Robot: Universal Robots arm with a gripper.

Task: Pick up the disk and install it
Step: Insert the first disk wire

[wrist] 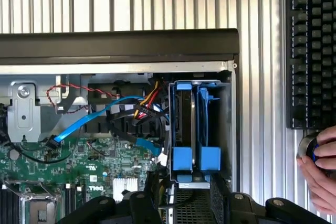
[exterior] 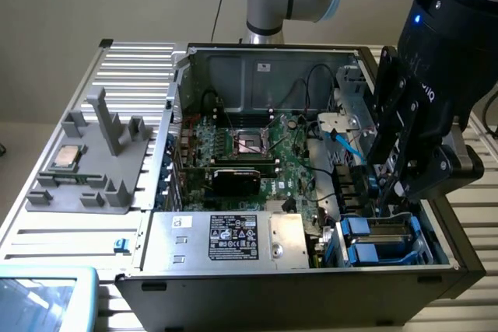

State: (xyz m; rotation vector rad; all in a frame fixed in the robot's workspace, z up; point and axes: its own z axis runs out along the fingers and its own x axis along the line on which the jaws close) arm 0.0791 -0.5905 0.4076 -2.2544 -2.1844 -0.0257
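Jaws: spread partway, nothing between them, hanging on the black arm head in the right of the exterior view, just above the drive cage [exterior: 425,240] in the lower right of the open computer case [exterior: 257,289]. They touch nothing that shows.

The disk [wrist: 183,121] stands on edge inside that cage, blue rails and tab around its grey body. A second blue carrier [wrist: 209,124] sits just beside it in the next slot. In the exterior view both show as blue-tabbed units under the jaws.

A blue cable [wrist: 86,121] runs from near the cage over the green motherboard [exterior: 257,157], centre of the exterior frame. A silver box with a black label [exterior: 233,240] sits at lower centre.

On the left, a grey fixture [exterior: 97,172] on the slatted counter [exterior: 132,60] holds a small square chip [exterior: 68,158].

In the wrist view a black keyboard [wrist: 312,51] lies on the counter beyond the case wall, and a person's hand [wrist: 321,174] grips a round knob by the keyboard's end.
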